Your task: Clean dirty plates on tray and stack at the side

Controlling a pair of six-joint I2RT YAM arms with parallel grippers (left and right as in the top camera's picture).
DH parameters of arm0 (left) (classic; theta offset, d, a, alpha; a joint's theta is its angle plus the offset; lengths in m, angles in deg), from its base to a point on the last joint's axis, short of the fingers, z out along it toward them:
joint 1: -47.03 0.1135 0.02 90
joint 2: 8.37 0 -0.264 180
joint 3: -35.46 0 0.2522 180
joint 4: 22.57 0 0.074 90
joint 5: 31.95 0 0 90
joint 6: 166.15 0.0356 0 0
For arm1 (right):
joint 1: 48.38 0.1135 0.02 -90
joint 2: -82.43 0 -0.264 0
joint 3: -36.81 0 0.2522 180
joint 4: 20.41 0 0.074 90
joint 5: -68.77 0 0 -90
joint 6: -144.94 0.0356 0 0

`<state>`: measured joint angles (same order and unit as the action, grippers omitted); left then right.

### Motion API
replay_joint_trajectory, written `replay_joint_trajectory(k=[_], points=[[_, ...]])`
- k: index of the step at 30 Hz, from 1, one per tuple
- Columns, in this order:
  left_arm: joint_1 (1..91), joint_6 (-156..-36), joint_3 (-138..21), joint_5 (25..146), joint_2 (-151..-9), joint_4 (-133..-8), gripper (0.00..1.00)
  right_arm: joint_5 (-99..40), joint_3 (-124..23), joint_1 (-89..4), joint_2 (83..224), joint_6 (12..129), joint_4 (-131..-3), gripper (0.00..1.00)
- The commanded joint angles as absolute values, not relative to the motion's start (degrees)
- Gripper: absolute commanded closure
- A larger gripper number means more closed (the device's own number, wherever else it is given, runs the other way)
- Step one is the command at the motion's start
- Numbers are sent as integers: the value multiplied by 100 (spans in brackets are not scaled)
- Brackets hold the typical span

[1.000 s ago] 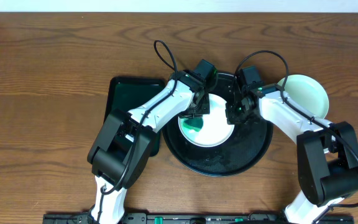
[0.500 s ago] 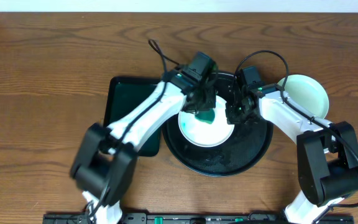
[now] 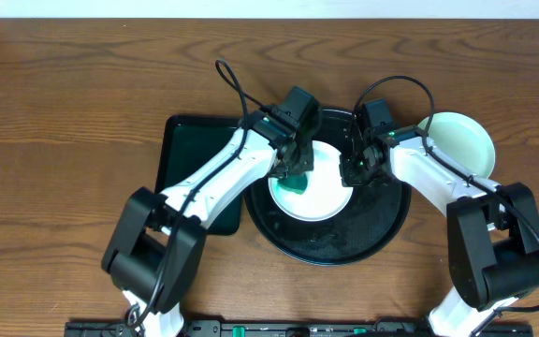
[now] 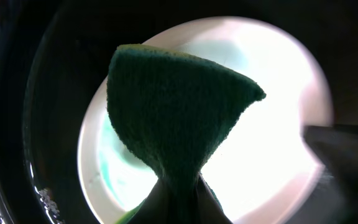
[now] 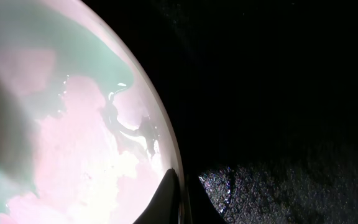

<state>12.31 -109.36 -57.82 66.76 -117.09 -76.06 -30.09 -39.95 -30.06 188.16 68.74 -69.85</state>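
On the round black tray (image 3: 382,217) lies a white plate (image 3: 326,195), wet and streaked with pale green. My left gripper (image 3: 295,167) is shut on a dark green sponge (image 3: 294,183), which is held above the plate's left half. In the left wrist view the sponge (image 4: 179,118) fans out from the gripper (image 4: 180,202) over the bright plate (image 4: 272,118). My right gripper (image 3: 354,171) is shut on the plate's right rim. The right wrist view shows that gripper (image 5: 184,198) pinching the rim of the plate (image 5: 61,137). A pale mint plate (image 3: 458,140) sits on the table right of the tray.
A rectangular dark green tray (image 3: 187,150) lies left of the black tray, partly under my left arm. Water beads on the black tray's floor (image 5: 278,186) beside the plate. Bare wooden table surrounds everything.
The left gripper swept the sponge right and up across the plate, then back above the plate's left half. The right gripper and the plate have stayed put.
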Motion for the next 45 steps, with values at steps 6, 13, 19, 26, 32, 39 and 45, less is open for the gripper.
replay_joint_trajectory(k=[6, 13, 19, 26, 32, 39, 45], points=[[1257, -10947, -5568, 6139, -12020, -7586, 93, -3048, -3928, -2916, 18809, 6813, -6948, 99], [1218, -10947, -5393, 6145, -12109, -7433, 92, -3048, -3928, -2916, 18809, 6813, -6948, 99], [1218, -10947, -5205, 6191, -12363, -7234, 92, -3048, -3928, -2916, 18809, 6813, -6948, 99], [1218, -10942, -5072, 7219, -12448, -6974, 93, -3048, -3928, -2916, 18809, 6813, -6944, 99], [1231, -10947, -5118, 8226, -12378, -6581, 93, -3048, -3928, -2916, 18809, 6813, -6944, 99], [1229, -10945, -5214, 8272, -11790, -6449, 93, -3048, -3928, -2916, 18809, 6813, -6928, 99], [1235, -10879, -5214, 7835, -11257, -6476, 93, -3050, -3928, -2916, 18809, 6813, -6931, 99]])
